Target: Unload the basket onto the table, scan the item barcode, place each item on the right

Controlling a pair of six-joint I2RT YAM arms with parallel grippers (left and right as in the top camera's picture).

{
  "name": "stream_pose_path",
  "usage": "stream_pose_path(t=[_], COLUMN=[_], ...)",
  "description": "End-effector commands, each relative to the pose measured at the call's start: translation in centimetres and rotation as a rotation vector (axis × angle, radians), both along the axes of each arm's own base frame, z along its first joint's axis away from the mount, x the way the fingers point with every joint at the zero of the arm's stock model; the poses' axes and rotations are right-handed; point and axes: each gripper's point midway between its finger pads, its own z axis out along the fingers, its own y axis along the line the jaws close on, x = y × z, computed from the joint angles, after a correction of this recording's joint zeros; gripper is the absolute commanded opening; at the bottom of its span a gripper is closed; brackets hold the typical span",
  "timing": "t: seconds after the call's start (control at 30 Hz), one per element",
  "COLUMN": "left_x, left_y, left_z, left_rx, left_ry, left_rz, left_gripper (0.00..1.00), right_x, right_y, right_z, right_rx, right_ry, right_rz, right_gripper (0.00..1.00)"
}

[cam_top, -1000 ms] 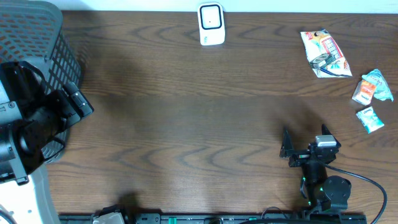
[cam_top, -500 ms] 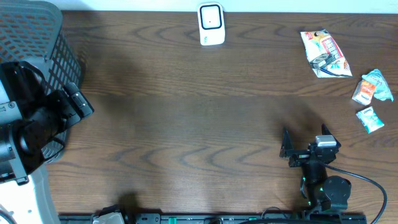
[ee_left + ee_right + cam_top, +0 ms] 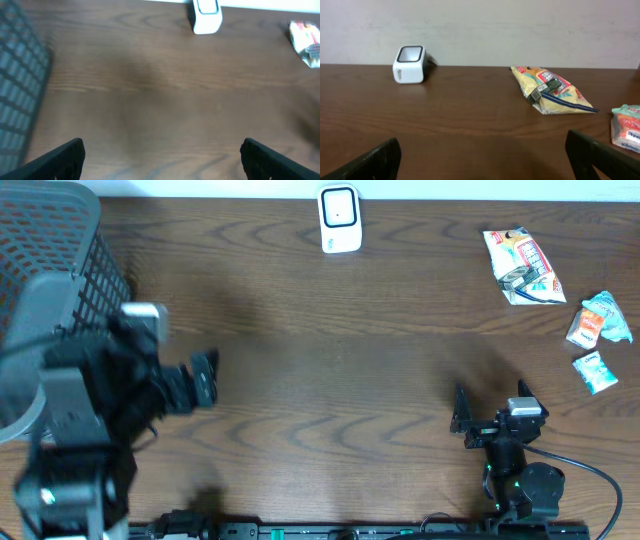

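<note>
Left gripper [image 3: 203, 378]: hovering over the brown wooden table [image 3: 330, 380], jaws spread wide, gripping nothing.
Right gripper [image 3: 489, 402]: sitting low near the front edge, jaws spread wide, gripping nothing.
White box-shaped barcode scanner [image 3: 339, 219]: standing at the middle of the far edge.
Yellow printed snack packet [image 3: 521, 266]: lying flat at the far right, well apart from both grippers.
Small teal-and-orange packet [image 3: 598, 318]: lying by the right edge, a smaller teal packet [image 3: 594, 370] near it.
Dark mesh basket [image 3: 60, 240]: standing at the far left corner.
</note>
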Motion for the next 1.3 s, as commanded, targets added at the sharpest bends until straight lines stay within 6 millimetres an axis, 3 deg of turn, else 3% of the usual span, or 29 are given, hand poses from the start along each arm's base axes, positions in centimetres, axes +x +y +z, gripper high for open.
stream_pose_path(t=[0.0,0.2,0.33,0.67,0.87,1.03,1.27], left_x=[-3.0,-6.9,-7.9,-3.9,-2.1,-0.5,0.0], left_y=[-1.2,-1.1,-1.1,-1.1,-0.9,1.2,2.3], left_z=[-3.5,-5.6,-6.8,-10.5,-11.5,-12.3,-13.3], left_rx=[0.016,0.033,0.035,-0.038,-0.156,-0.288,-0.268], left_ry=[-0.011,-0.136,-0.189,-0.366,-0.485,-0.546,-0.574], left_rz=[-0.088,-0.080,-0.079,-0.028,0.034,0.212,0.273], left_gripper=[0.98,0.98,0.98,0.97,0.98,0.98,0.98], right_x=[0.0,0.0,0.0,0.0,0.0,0.0,0.0], right_y=[-0.2,-0.2,-0.2,-0.2,-0.2,-0.2,-0.2], right_z=[-0.1,-0.1,-0.1,-0.1,-0.1,-0.1,-0.1], right_rx=[-0.012,-0.012,-0.012,-0.012,-0.012,-0.012,-0.012], right_ry=[-0.001,-0.001,-0.001,-0.001,-0.001,-0.001,-0.001], right_rz=[-0.009,-0.009,-0.009,-0.009,-0.009,-0.009,-0.009], right_gripper=[0.99,0.99,0.99,0.99,0.99,0.99,0.99])
